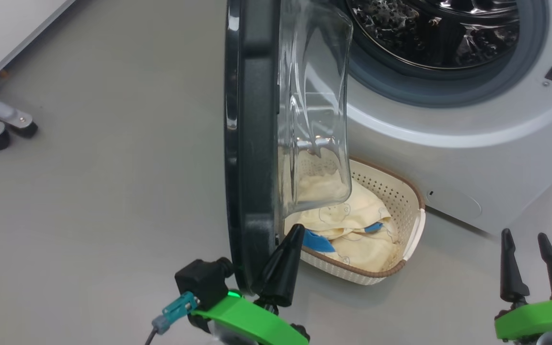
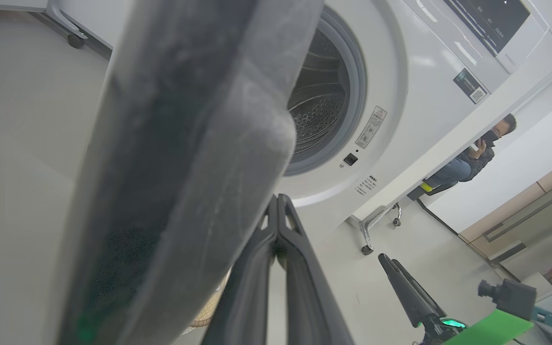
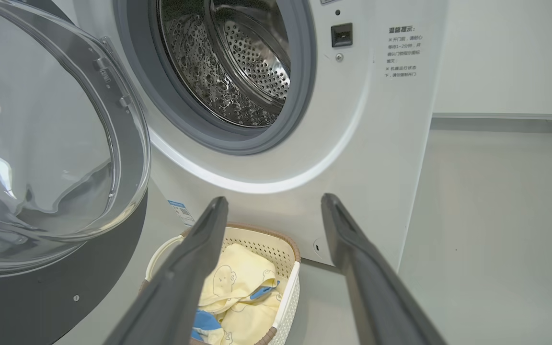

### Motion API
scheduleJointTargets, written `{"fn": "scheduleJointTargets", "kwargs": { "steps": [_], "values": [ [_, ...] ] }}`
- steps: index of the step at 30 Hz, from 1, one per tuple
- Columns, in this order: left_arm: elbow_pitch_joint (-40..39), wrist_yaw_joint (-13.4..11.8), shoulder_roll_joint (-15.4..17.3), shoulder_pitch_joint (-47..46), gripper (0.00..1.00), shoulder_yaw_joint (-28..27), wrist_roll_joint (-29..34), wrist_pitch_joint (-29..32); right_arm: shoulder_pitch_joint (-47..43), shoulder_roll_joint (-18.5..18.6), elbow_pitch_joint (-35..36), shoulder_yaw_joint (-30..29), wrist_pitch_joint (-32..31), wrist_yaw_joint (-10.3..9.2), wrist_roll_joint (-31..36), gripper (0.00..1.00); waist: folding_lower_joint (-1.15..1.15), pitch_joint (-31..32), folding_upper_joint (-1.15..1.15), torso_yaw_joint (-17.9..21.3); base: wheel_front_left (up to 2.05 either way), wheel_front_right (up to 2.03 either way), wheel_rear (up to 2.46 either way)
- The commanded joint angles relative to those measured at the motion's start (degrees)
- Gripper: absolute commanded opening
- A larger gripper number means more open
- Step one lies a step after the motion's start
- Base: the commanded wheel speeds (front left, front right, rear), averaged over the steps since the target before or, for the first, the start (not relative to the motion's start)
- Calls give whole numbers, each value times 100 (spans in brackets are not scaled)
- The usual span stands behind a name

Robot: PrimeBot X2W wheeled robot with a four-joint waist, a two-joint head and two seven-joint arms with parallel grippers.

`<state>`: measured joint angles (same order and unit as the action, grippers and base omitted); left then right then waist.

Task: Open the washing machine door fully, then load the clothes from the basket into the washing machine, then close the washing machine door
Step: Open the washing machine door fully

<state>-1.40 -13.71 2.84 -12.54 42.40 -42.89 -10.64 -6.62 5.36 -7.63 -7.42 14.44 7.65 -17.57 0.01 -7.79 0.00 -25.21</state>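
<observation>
Clothes (image 3: 237,282) lie in the basket (image 3: 289,282) just ahead of your spread right fingers (image 3: 194,258); your left fingers (image 1: 285,258), pressed together, sit just beside the open washing machine door (image 1: 252,143).

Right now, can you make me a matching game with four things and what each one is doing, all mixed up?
Things:
1. washing machine door
2. clothes
3. left gripper
4. right gripper

States:
A. lying in the basket
B. fingers spread apart
C. standing open
D. fingers pressed together

Pairs: 1-C, 2-A, 3-D, 4-B
</observation>
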Motion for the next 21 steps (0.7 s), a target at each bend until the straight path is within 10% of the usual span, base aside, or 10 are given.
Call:
{"fn": "scheduleJointTargets", "kwargs": {
  "steps": [1, 21],
  "values": [
    [-137, -123, 70, -207, 0, -352, -42, -94, 146, 179, 168, 105, 56, -16, 2, 100, -1, 36, 0, -126, 0, 0, 0],
    [506, -428, 428, -138, 0, -1905, -274, -398, 54, 307, 150, 230, 56, -16, 20, 100, -1, 98, 0, -377, 0, 0, 0]
  ]
}}
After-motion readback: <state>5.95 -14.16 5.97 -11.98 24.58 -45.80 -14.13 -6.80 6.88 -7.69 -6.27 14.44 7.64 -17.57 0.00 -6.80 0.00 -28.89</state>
